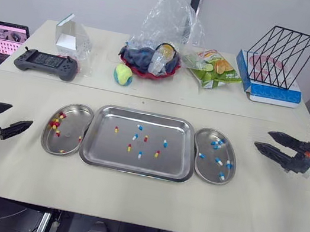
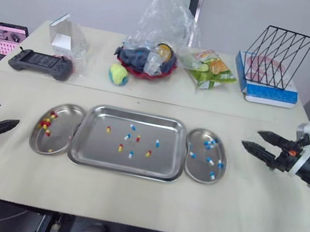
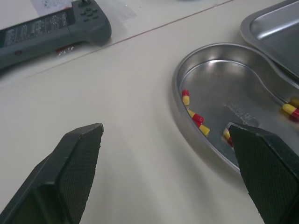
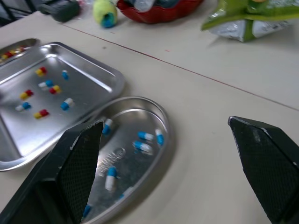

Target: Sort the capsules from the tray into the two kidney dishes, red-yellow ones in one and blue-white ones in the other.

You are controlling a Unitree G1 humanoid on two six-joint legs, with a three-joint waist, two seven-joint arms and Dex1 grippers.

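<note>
Right, both grippers are empty and spread wide. The left gripper [image 1: 21, 115] is parked out past the left dish [image 1: 64, 147], and the right gripper [image 1: 262, 139] is well clear of the right dish [image 1: 209, 175] on its far side. Neither is touching anything.

About eight capsules [image 1: 129, 147] are loose in the tray [image 1: 171, 166], which sits between the two dishes with its rims touching or just beside theirs. It looks like four of each colour, scattered singly around the middle. Red-yellows are already collected in the left dish and blue-whites in the right.

Handling, my read:
- Near weightless, with a smooth hard shell on polished steel, so they'll skid and roll at any nudge.
- The shell is thin and will crush or pop apart if clamped hard, so use a light close.
- Take hold across the short axis at mid-body, one pad on each long side (end-on they'll squirt out).
- The pads are far wider than a capsule, so come straight down and narrow the gap first.

Geometry:
- Each arm has to cross its own dish to get into the tray.
- Nearest red-yellow [image 1: 116, 129] for the left gripper is by the tray's left side.
- Nearest blue-white [image 1: 165, 143] for the right gripper is toward the tray's right side.
- Two near tray centre lie close together, so grabbing both at once is a risk.
</note>
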